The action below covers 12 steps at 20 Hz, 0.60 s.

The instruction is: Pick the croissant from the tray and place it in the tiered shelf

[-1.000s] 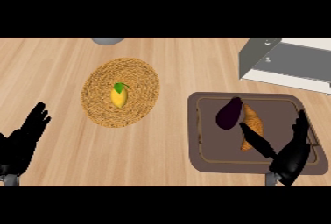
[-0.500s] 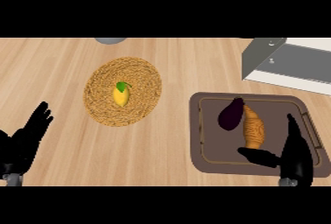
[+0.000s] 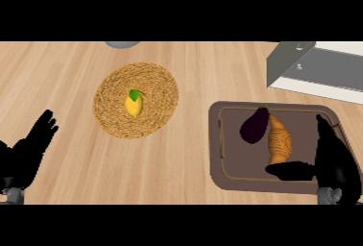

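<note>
Right hand [image 3: 334, 161], fingers straight, just beside croissant [image 3: 279, 140] on tray [image 3: 217, 144]

Wooden counter [image 3: 184, 158]: woven mat [image 3: 136, 106], tray [image 3: 221, 144], tiered shelf [image 3: 319, 69].

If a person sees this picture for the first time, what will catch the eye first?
First the brown tray at the right, where the orange croissant lies beside a dark purple vegetable and the black right hand is open over its right side, thumb near the croissant's lower end. Next, the round woven mat at centre left, with a yellow fruit on it.
</note>
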Available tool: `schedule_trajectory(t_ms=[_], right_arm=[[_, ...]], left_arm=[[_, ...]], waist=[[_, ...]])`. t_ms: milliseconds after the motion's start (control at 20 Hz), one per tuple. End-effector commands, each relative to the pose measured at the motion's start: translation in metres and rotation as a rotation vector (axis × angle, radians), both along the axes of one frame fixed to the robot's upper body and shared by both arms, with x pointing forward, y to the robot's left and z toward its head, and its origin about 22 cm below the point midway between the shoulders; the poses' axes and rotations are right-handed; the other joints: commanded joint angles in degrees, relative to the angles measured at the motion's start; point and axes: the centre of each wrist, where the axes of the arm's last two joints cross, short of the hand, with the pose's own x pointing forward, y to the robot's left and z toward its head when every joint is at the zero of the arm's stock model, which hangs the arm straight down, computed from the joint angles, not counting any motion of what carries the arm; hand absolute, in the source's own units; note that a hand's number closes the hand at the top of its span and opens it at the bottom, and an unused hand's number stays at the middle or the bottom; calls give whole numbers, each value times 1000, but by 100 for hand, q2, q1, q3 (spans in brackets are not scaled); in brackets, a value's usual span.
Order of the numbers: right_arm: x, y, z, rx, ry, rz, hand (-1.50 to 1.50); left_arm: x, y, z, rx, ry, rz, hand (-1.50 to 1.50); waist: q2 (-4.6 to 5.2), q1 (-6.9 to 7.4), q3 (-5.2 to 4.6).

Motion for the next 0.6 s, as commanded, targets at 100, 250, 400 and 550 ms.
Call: schedule_trajectory(t_ms=[100,250,400,550], right_arm=[[0,6,5,-24,161,-69,-150],[18,-8,6,-19,172,-89,-150],[20,-3,1,-26,168,-85,-150],[15,-37,-21,-38,180,-102,-150]], left_arm=[[9,4,-7,3,-1,7,0],[5,-16,-2,4,3,-22,0],[4,-8,-8,-3,-10,-18,0],[-11,-6,-13,-2,-3,-13,0]], waist=[[12,-36,12],[11,20,18],[11,12,17],[6,11,19]])
